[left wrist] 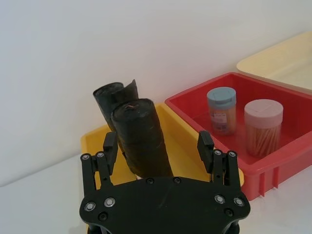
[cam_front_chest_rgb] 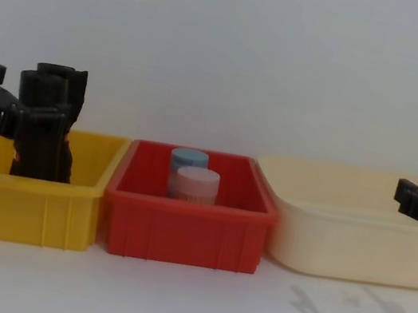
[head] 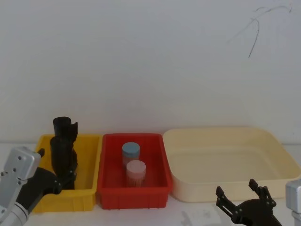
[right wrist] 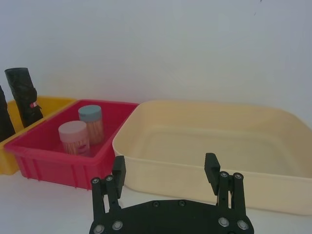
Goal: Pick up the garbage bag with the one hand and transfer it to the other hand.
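- My left gripper is at the yellow bin, which stands at the left end of the row on the white table.
- Its two fingers are spread apart, one on each side of the garbage bag. A small gap shows between each finger and the plastic, so nothing is clamped.
- The garbage bag is the nearer of two black crinkled rolls. It stands upright inside the yellow bin and leans a little.
- The second roll stands just behind the first one in the same bin, with a loose flap at its top. From the wrist view the two seem to touch, but I cannot tell this for sure.
- My right gripper hangs low on the right side, in front of the cream tub and apart from it. Its fingers are wide apart too and hold nothing.
- The red bin is between the yellow bin and the cream tub, with its walls close against both.
- Inside the red bin two jars stand upright: the blue-lidded jar at the back and the pink-lidded jar just in front of it.
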